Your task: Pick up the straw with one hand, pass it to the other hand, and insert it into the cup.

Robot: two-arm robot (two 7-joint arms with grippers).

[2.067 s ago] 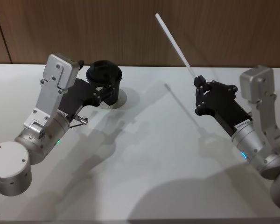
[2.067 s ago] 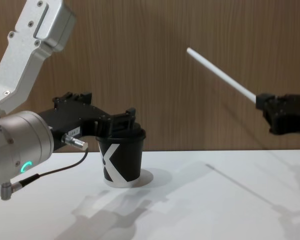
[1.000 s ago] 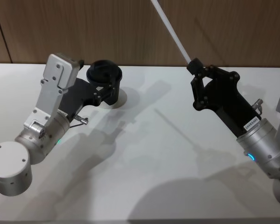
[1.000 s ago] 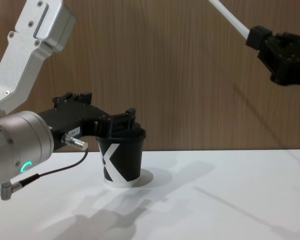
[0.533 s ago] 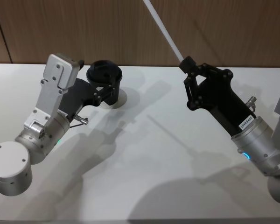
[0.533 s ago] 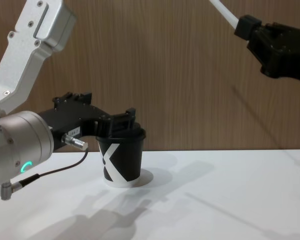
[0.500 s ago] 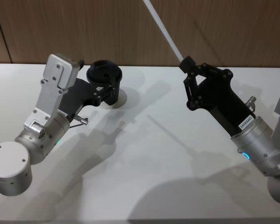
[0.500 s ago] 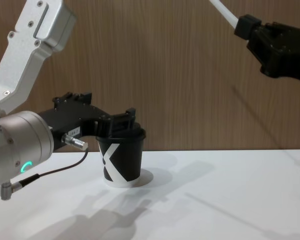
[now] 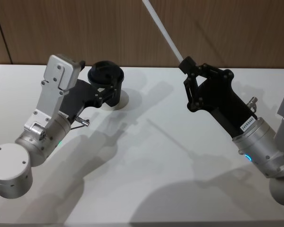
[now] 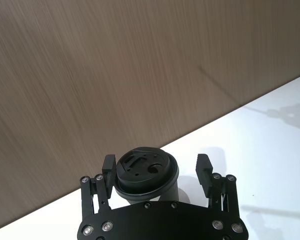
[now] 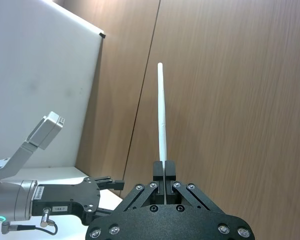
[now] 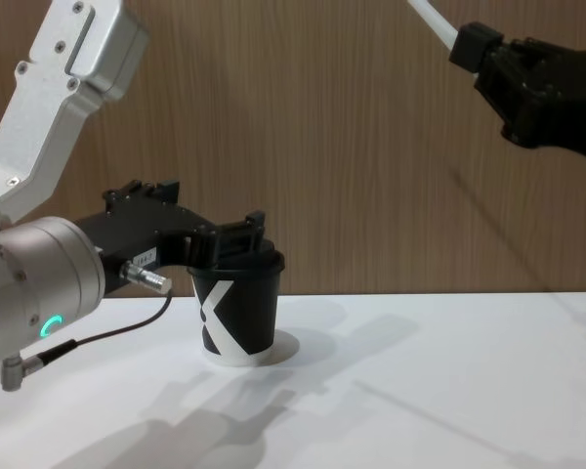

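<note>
The cup (image 9: 105, 73) is black with a domed lid (image 10: 146, 171) and a white K mark (image 12: 215, 315); it stands at the back left of the white table. My left gripper (image 9: 109, 90), on the green-lit arm, is open and straddles the cup at the height of its lid, with one finger (image 10: 205, 169) clearly off its side. My right gripper (image 9: 185, 64), on the blue-lit arm, is raised at the right and shut on the lower end of the straw (image 9: 163, 30). The whitish straw (image 11: 161, 115) slants up and left from the fingertips (image 12: 466, 44).
The white table (image 9: 146, 179) lies open between the two arms. A brown wood-panelled wall (image 12: 371, 176) runs close behind the cup. A black cable with a metal plug (image 12: 146, 278) hangs from my left wrist, near the cup.
My right gripper has risen and drifted left toward the cup, carrying the straw. The left gripper and the cup have not moved.
</note>
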